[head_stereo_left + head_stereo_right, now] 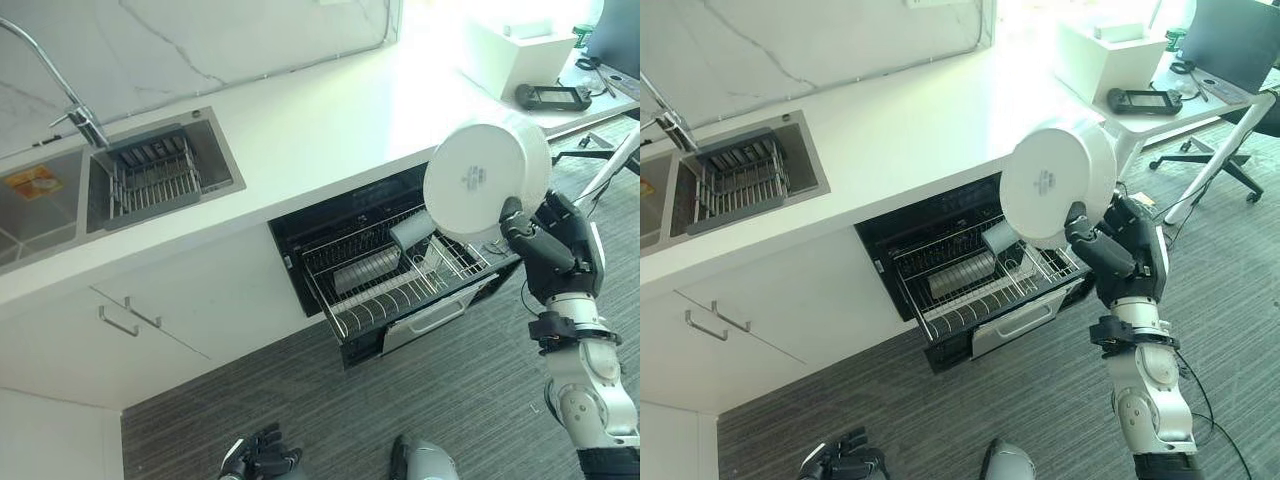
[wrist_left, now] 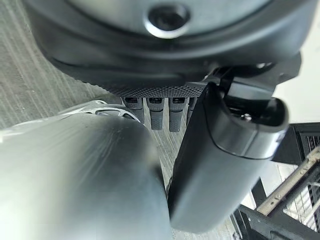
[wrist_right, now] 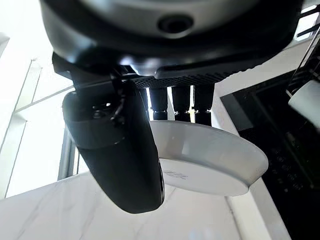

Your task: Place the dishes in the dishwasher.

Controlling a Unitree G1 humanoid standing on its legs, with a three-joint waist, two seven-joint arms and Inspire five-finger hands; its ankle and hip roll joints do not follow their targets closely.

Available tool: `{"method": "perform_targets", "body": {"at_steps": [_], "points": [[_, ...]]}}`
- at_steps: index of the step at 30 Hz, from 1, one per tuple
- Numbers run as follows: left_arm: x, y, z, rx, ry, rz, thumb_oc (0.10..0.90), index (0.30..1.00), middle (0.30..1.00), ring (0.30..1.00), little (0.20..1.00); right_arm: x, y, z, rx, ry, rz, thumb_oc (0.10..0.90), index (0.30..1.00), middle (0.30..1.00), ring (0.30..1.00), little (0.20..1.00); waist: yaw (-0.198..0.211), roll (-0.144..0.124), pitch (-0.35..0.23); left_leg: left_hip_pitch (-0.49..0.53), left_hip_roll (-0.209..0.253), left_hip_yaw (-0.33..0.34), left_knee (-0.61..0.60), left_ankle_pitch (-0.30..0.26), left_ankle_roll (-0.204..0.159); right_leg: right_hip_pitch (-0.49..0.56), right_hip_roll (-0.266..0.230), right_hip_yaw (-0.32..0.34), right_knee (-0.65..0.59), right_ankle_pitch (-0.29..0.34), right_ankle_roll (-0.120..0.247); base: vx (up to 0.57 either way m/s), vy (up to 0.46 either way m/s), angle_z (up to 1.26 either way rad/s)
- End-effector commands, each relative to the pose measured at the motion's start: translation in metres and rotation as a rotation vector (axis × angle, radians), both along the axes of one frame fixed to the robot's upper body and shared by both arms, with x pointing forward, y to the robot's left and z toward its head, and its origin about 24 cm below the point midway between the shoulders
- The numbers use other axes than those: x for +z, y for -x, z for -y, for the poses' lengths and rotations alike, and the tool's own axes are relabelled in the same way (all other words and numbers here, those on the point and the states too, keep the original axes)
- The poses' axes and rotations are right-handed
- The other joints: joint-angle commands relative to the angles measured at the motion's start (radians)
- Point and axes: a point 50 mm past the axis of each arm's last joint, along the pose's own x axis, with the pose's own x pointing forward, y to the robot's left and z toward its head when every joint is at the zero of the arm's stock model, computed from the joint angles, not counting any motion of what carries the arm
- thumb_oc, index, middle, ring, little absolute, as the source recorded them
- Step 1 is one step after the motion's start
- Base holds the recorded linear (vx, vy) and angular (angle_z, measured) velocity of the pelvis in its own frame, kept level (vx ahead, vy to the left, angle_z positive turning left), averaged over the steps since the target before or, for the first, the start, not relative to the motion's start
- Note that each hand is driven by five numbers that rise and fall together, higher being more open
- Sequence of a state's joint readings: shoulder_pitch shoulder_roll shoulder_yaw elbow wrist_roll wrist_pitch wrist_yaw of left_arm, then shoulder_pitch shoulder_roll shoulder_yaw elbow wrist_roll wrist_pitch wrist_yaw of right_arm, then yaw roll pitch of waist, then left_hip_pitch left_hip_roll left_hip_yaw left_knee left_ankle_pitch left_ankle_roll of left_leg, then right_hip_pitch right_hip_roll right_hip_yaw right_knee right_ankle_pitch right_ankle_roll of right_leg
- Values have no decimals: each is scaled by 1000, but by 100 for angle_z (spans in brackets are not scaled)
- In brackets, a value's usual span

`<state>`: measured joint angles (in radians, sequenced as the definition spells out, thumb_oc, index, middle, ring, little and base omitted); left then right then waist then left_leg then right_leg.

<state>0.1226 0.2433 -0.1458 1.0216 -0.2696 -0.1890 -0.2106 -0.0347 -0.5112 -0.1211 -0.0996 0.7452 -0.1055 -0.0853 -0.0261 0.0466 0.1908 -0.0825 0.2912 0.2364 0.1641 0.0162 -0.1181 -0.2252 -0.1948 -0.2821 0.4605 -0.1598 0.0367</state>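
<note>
My right hand (image 1: 558, 248) holds a white bowl-like dish (image 1: 484, 180) on edge, its underside facing me, above the right end of the dishwasher rack (image 1: 395, 275). In the right wrist view the thumb (image 3: 120, 150) presses the dish (image 3: 210, 165) from one side and the fingers (image 3: 182, 102) curl behind its rim. The dishwasher drawer is pulled out under the white counter (image 1: 330, 130), and a grey cup (image 1: 412, 232) lies in its wire rack. My left hand (image 1: 262, 458) hangs low near the floor, fingers mostly open and holding nothing.
A sink (image 1: 165, 170) with a wire drainer and a tap (image 1: 85, 120) sits at the counter's left. Cabinet drawers with handles (image 1: 130, 318) are left of the dishwasher. A desk (image 1: 1200, 95) with a handheld device and an office chair base (image 1: 1210, 160) stand at the far right.
</note>
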Motion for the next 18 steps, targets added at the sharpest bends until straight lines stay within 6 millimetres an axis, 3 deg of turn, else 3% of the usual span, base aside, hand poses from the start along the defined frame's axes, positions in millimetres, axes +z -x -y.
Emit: {"method": "perform_targets", "body": {"at_steps": [1,7,12,18], "points": [[3,0,-2,-27,46,13,800,900,900,900,900,54,-4,-15,35,126,291,400,300,300,300,300,13,-56,-52,-32,-43,-41,136,-187,5,100,-57,26,-160,26,120,59,50,1],[3,0,-14,10,6,-13,800,900,900,900,900,35,-14,-21,57,304,186,400,300,300,300,300,39,-63,-57,-18,-70,-69,136,-206,13,115,-83,3,-160,33,139,36,53,15],[2,6,-25,-36,-70,-49,800,900,900,900,900,27,-24,-27,26,574,151,400,300,300,300,300,68,-71,-55,-27,-84,-88,136,-207,20,114,-96,-15,-160,40,144,3,46,16],[0,15,-32,-27,-89,-87,800,900,900,900,900,3,-35,-24,-3,700,34,400,300,300,300,300,97,-74,-51,-29,-91,-103,136,-211,22,125,-100,-30,-160,34,146,3,23,10]]}}
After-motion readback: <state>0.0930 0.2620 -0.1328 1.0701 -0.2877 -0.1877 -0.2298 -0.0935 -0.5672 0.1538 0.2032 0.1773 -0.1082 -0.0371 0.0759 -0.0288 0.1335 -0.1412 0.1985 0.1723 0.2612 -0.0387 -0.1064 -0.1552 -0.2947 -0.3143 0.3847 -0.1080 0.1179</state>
